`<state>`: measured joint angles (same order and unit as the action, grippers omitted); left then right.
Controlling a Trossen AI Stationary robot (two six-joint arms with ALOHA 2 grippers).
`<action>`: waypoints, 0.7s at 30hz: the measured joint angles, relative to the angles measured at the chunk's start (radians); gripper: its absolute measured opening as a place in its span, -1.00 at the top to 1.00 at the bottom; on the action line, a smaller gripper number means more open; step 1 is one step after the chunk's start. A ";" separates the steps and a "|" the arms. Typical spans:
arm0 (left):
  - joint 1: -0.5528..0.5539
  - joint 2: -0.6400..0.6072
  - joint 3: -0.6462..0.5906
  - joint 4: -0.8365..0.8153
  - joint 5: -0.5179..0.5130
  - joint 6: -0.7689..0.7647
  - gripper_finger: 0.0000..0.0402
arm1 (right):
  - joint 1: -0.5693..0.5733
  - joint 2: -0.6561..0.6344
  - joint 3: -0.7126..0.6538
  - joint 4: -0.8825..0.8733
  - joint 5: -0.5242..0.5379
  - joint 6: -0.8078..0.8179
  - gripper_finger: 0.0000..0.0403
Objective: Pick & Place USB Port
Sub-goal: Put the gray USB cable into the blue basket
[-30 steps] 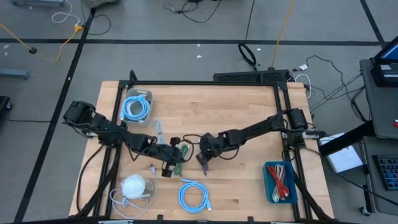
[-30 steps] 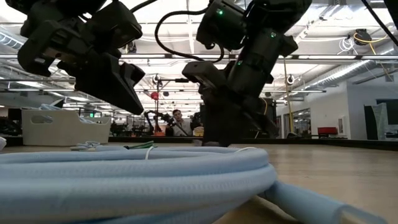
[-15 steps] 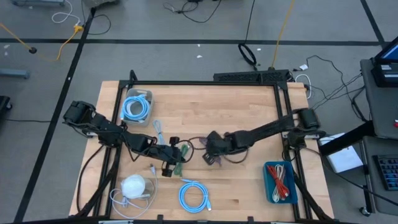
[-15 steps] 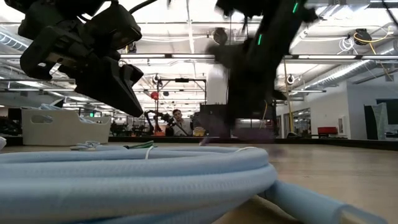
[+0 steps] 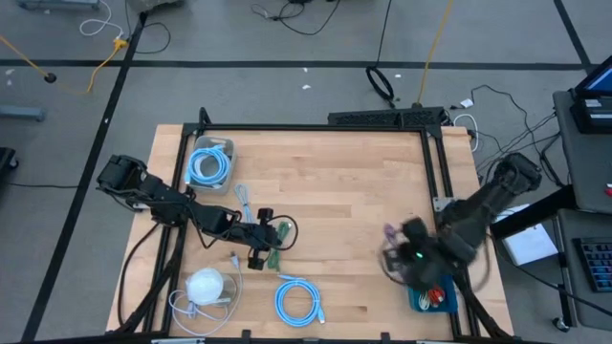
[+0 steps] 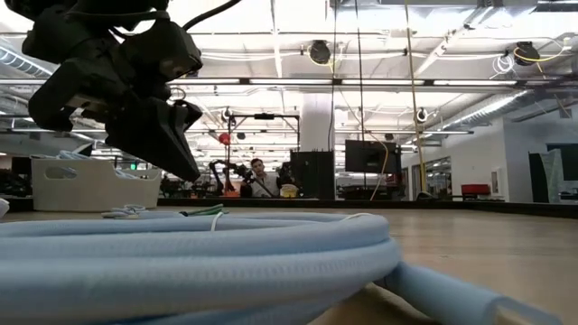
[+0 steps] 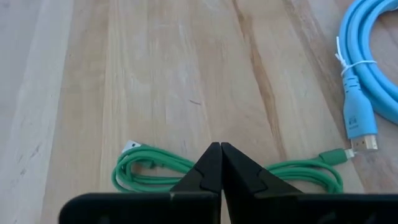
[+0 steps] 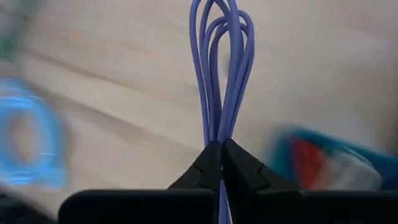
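Right gripper [image 5: 394, 250] swung to blue bin [image 5: 421, 298]

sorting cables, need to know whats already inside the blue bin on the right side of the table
Red cables lie inside the blue rectangular bin. The right gripper, shut on a purple cable, covers part of the bin, so its remaining contents are hidden.

One camera looks straight down on the whole table [image 5: 335, 172]. One sits low on it, looking across. Both wrist cameras look closely at the wood.

A cable bundle [image 5: 277, 244] lies between the two bins [image 5: 210, 162] [image 5: 432, 279].
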<state>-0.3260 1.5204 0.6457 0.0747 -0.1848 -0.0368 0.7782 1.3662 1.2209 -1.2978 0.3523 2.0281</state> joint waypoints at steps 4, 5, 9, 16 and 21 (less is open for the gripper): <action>0.000 0.000 -0.001 0.004 0.000 -0.001 0.94 | 0.137 0.039 -0.002 -0.127 -0.185 0.231 1.00; 0.000 0.000 -0.001 0.004 0.000 -0.001 0.95 | 0.151 0.052 -0.001 -0.117 -0.219 0.242 1.00; 0.000 0.000 -0.001 0.005 0.000 -0.002 0.98 | 0.154 0.110 -0.001 -0.091 -0.246 0.244 1.00; 0.000 0.000 -0.001 0.005 -0.001 -0.017 0.93 | 0.177 0.187 -0.001 -0.090 -0.372 0.246 1.00; 0.000 0.000 -0.001 0.005 0.000 -0.014 0.98 | 0.187 0.219 0.000 -0.074 -0.426 0.254 1.00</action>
<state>-0.3260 1.5204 0.6445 0.0793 -0.1852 -0.0509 0.9649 1.5852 1.2205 -1.3722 -0.0733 2.2818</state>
